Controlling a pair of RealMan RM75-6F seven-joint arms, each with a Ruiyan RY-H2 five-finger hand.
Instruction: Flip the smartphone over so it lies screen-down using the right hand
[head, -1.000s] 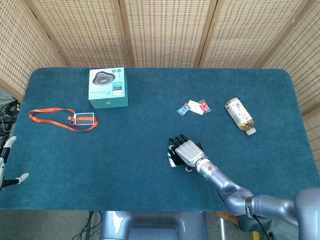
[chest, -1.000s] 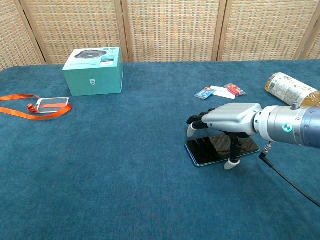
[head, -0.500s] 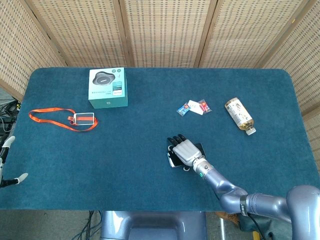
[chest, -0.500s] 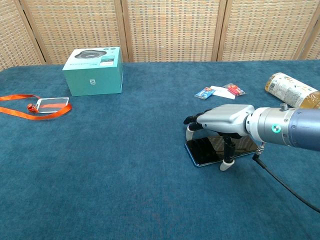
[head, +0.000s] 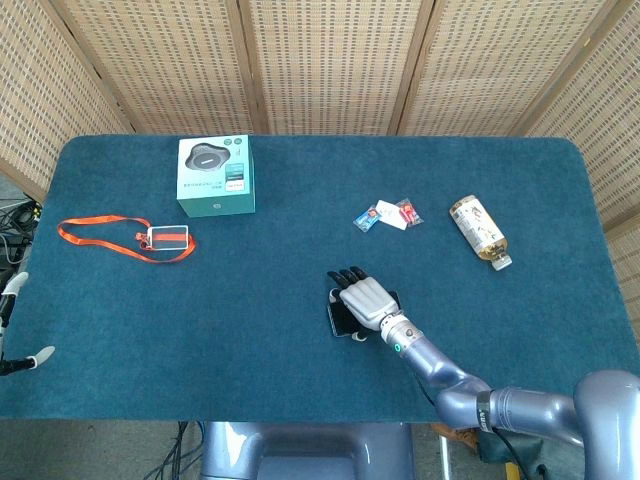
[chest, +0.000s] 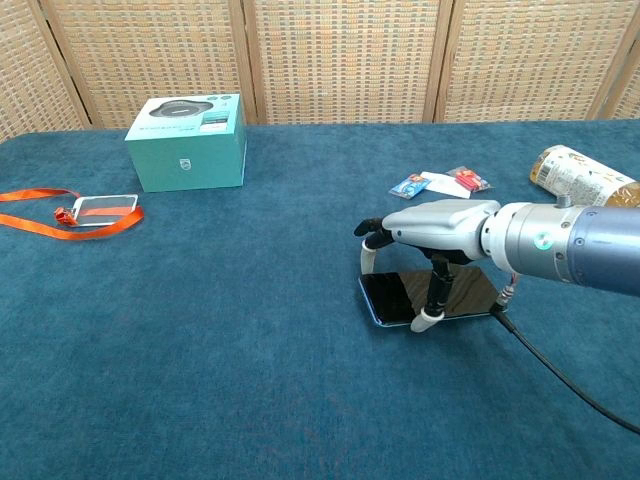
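The smartphone (chest: 395, 296) lies flat and screen-up on the blue table cloth, its dark glass reflecting the fingers. My right hand (chest: 440, 225) arches over it, palm down. Its fingertips (chest: 368, 262) reach down at the phone's left end and the thumb tip (chest: 428, 319) stands against the near long edge, so the phone is pinched between them. In the head view the right hand (head: 365, 298) covers most of the smartphone (head: 340, 318). My left hand (head: 15, 330) shows only at the far left edge, off the table, fingers apart and holding nothing.
A teal box (chest: 187, 140) stands at the back left, with an orange lanyard and badge (chest: 90, 210) beside it. Small packets (chest: 440, 182) lie behind the phone. A bottle (chest: 580, 180) lies on its side at the right. A cable (chest: 560, 365) trails from the right wrist.
My right hand has shifted left, and the smartphone has slid left with it. The fingers now curl lower over the phone's left end. The left hand has stayed put.
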